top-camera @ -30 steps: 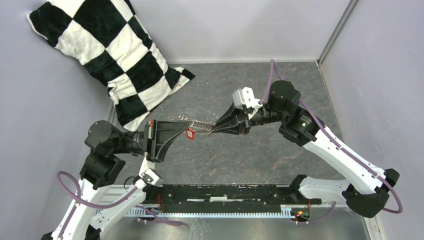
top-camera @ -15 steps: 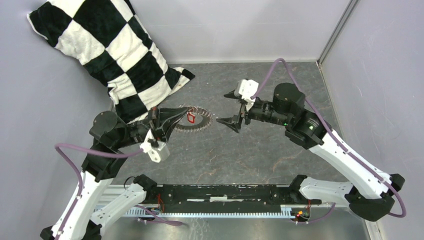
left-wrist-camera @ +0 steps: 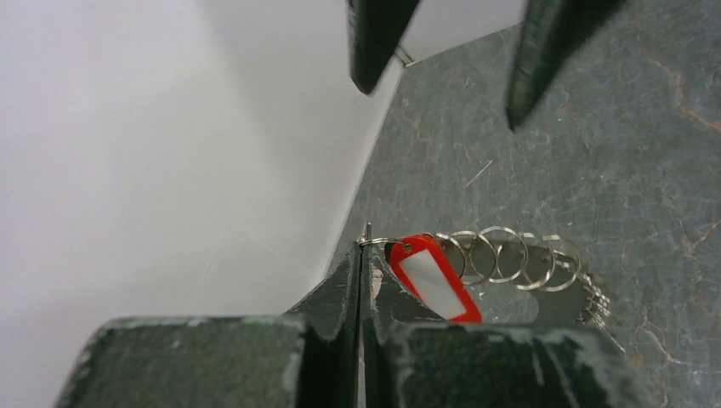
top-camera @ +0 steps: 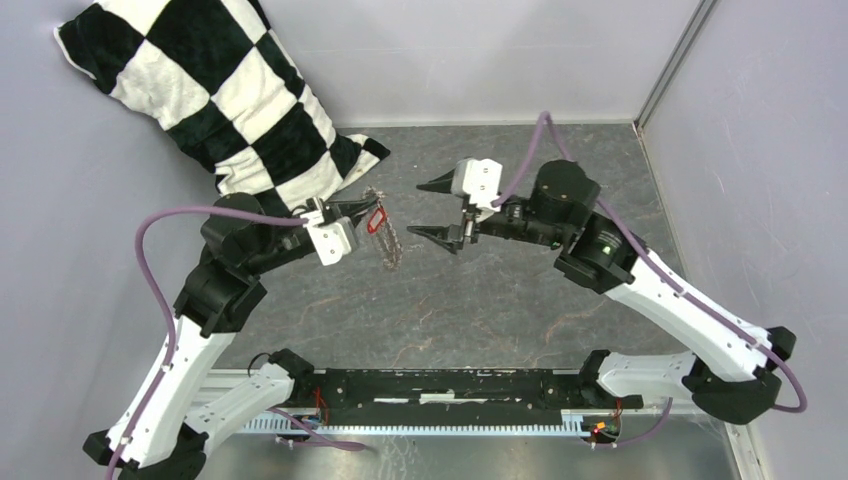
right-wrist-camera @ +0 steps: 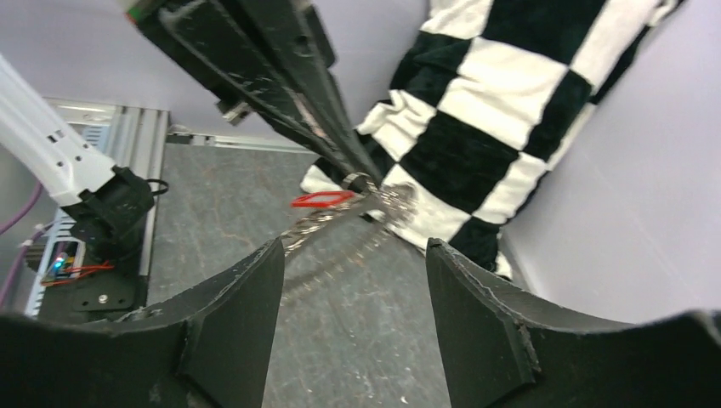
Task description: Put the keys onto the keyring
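Red plastic with a white window marked the key (left-wrist-camera: 429,276). It hung just beside the tips of the left jaws, pressed against the silvery loops of the keyring (left-wrist-camera: 510,255). Those jaws were shut tight on thin wire at the keyring's rim. I could not tell whether that wire was the key's own small loop or the ring itself.

From above, the keyring stood on edge, hanging from the left arm (top-camera: 230,260) in the middle of the grey bench (top-camera: 480,300), just right of the checked pillow (top-camera: 230,90) that leaned in the far left corner. Its low edge was blurred, but it hung well clear of the bench.

Right of the keyring, the right arm (top-camera: 640,280) reached in from the right with its jaws spread wide and nothing between them. They pointed left at the ring, near it but apart. In the left wrist view their two dark fingertips (left-wrist-camera: 374,42) showed at the top edge, well apart from each other, beyond the key. In the right wrist view the key hung edge-on and red between the two spread fingers, with the keyring trailing below it towards the bench.
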Robot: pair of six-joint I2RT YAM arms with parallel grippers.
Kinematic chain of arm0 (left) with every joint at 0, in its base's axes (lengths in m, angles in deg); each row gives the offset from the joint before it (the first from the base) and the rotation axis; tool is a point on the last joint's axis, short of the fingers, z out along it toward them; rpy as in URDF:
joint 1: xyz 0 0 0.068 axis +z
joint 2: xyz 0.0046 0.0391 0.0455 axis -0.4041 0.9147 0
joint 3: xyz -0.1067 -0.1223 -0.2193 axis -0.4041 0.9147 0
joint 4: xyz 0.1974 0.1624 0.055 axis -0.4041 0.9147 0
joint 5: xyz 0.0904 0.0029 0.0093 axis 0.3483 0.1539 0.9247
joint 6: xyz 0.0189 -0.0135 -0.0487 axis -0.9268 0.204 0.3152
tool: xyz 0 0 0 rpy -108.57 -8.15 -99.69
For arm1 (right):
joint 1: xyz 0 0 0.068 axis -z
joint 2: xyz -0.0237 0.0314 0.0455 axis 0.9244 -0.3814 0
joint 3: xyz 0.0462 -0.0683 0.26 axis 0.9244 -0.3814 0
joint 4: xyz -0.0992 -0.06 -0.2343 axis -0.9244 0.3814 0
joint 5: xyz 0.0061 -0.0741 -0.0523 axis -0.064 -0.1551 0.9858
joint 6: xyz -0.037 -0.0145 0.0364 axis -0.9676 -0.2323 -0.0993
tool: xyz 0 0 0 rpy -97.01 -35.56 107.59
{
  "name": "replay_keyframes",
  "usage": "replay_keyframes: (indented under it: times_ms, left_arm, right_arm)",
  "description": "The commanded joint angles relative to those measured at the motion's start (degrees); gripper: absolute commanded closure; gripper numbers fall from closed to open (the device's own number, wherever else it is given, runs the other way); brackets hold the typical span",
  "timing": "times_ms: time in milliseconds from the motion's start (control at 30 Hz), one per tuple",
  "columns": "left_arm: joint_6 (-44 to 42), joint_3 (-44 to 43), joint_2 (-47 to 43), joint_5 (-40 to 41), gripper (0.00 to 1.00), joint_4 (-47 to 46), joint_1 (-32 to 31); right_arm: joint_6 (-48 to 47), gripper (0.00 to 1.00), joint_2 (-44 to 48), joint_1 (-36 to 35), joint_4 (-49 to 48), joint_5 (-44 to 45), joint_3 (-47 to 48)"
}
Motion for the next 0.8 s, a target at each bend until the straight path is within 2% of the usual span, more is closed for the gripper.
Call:
replay_keyframes:
  times_ms: [0, 500, 767]
  left_arm:
    - [5.76, -3.02, 0.59, 4.59, 0.98, -0.95, -0.04]
    - [7.70, -3.64, 1.08, 6.04, 0.98, -0.45, -0.04]
    - [9.09, -5.02, 2.17, 6.21, 0.98, -0.39, -0.13]
  right_arm:
    - [-1.18, 0.34, -2.89, -3.13, -4.19, -0.75, 1.57]
    - [7.72, 0.58, -6.92, -6.18, -10.93, 6.43, -0.74]
    - [13.69, 0.55, -8.72, -7.42, -11.84, 8.55, -1.58]
